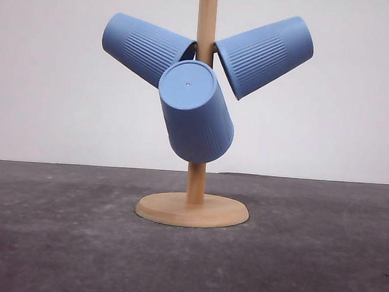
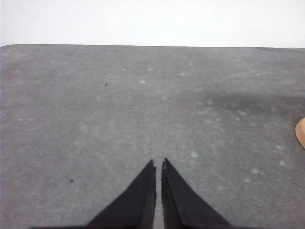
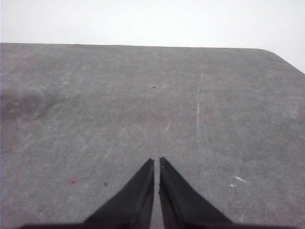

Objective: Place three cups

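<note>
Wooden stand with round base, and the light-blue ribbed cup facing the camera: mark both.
Wooden stand (image 1: 193,210), front view, on its round base.
Light-blue ribbed cup (image 1: 197,119), front view, on its side wall.

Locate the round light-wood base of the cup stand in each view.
Front view: the round wooden base sits centre, on the dark grey tabletop.
Left wrist view: a tan sliver at the frame edge, beyond the left gripper.
Right wrist view: bare tabletop ahead of the right gripper.
Shared: tabletop's far edge against the white wall.

A wooden stand (image 1: 195,186) rests upright on the grey table (image 1: 54,243).
</note>
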Controlling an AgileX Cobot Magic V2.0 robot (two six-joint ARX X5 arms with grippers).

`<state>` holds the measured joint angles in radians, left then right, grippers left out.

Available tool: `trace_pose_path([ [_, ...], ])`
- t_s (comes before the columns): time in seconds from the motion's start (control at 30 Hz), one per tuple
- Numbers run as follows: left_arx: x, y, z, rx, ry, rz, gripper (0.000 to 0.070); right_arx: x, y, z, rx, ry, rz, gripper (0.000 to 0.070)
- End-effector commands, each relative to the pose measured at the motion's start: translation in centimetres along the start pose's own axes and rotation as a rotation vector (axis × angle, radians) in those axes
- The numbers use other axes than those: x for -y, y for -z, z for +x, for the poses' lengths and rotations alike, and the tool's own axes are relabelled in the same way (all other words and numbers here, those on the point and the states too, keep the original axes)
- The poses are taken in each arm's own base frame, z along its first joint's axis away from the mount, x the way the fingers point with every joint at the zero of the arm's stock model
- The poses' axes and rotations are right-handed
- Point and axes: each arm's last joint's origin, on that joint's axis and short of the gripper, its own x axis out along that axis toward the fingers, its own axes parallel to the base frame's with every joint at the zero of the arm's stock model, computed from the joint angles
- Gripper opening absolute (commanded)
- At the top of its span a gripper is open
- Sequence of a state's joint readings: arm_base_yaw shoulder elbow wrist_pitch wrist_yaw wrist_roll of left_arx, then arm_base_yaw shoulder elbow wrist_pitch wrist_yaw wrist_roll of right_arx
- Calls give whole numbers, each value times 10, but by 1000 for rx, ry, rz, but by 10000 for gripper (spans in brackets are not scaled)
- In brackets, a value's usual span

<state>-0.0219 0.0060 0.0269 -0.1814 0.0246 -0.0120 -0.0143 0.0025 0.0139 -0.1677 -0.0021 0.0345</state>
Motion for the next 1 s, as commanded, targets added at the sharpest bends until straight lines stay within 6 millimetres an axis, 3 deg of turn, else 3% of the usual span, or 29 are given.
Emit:
trace_pose_path([
  [0.0, 0, 5, 1, -18, -3, -1, 0, 0, 0, 0, 7, 4, 13, 19],
  [0.97, 0, 5, 1, -19, -3, -1, 0, 0, 0, 0, 7, 4, 13, 19],
])
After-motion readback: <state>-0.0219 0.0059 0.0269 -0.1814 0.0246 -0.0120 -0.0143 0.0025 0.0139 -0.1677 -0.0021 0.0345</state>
